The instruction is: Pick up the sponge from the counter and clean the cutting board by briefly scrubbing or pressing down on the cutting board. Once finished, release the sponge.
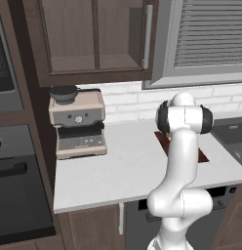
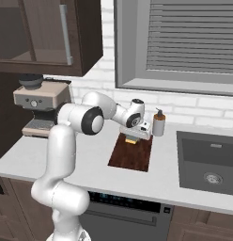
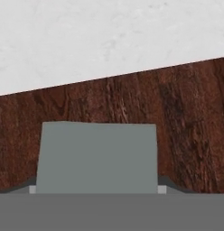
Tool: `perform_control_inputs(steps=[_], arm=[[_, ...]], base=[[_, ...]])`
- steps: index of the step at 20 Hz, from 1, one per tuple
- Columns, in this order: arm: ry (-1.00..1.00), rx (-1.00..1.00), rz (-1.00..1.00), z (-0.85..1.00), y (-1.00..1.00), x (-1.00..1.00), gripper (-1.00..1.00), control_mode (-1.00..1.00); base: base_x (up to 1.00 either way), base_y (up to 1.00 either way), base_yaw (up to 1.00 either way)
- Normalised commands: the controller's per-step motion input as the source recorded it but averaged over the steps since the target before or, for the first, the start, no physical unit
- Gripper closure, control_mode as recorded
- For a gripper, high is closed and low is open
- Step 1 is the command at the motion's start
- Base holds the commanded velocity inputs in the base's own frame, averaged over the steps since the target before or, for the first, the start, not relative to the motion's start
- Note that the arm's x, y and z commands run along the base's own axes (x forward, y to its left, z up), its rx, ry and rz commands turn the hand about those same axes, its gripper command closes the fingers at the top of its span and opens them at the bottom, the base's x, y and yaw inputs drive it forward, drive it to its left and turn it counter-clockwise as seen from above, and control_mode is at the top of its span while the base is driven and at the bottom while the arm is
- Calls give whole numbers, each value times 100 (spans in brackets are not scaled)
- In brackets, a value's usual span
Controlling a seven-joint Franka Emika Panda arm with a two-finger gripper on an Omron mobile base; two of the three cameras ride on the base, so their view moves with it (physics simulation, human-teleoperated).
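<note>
A: Sponge point(image 2: 131, 139), where is it in the left base view?

B: Hidden there. The white arm rises at lower right and its dark-jointed elbow covers most of the cutting board point(image 1: 163, 140); only the board's reddish-brown ends show on the counter point(image 1: 118, 166), left of the sink point(image 1: 233, 138). A coffee machine point(image 1: 77, 123) stands at the counter's far left, well apart from the board.

A: And from the right base view?

B: The arm reaches over the board point(image 2: 133, 153), gripper point(image 2: 132, 136) pointing down at the board's far end. A small yellow-and-grey block sits under the hand, on or just over the wood; contact cannot be confirmed. A soap dispenser point(image 2: 159, 123) stands just beside the hand, toward the wall.

A: The hand view?

B: The sponge's grey-green face point(image 3: 97, 158) sits square between the finger tips point(image 3: 31, 186), which pinch it at both lower corners. Dark wood grain point(image 3: 186, 117) lies behind it, white counter point(image 3: 86, 36) beyond the board's edge
</note>
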Motion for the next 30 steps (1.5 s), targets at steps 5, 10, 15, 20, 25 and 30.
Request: perform_control_inputs(steps=[5, 10, 15, 20, 25, 30], arm=[[0, 0, -3, -86, 8, -75, 100, -100], [0, 0, -4, -61, 6, -87, 100, -100], [1, 0, -4, -41, 1, -95, 100, -100], [4, 0, -4, -50, 5, -94, 100, -100], [0, 0, -4, -51, 3, -97, 100, -100], [0, 0, -3, -44, 2, -100, 100, -100]], base=[[0, 0, 0], [0, 0, 0], [0, 0, 0], [0, 0, 0], [0, 0, 0], [0, 0, 0]])
